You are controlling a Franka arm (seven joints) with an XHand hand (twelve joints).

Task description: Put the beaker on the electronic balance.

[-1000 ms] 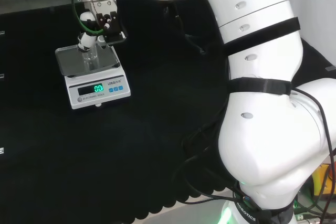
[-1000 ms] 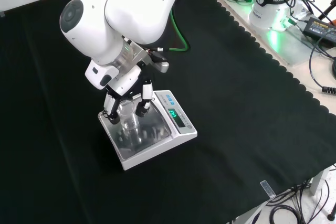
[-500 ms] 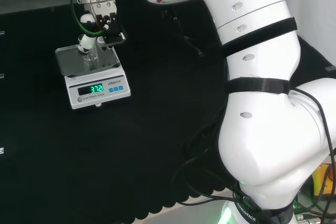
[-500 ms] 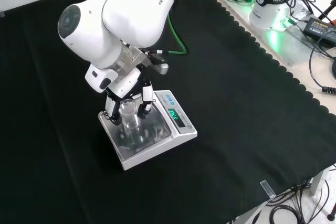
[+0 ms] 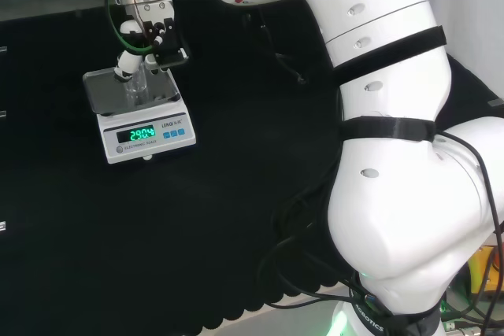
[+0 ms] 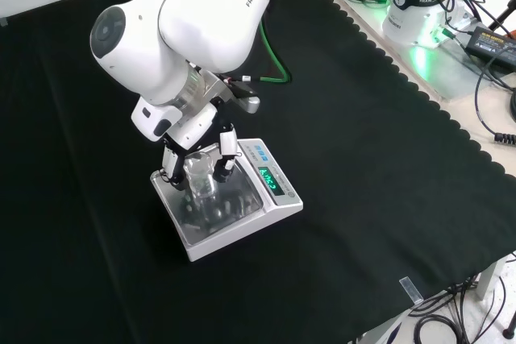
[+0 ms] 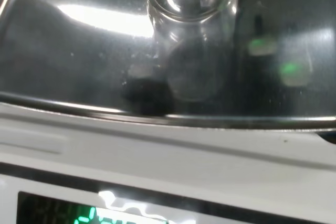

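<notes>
Beaker [image 6: 200, 185] upright on balance [image 6: 242, 223] pan, mouth up; hand [image 6: 196, 149] fingers curled round it.

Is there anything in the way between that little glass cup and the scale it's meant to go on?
Nothing visible. The beaker already stands on the balance pan, with the robot hand around its top.

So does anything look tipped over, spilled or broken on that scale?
Nothing stands out. The beaker stands upright on the scale pan, the robot hand around it, and no spill shows.
</notes>
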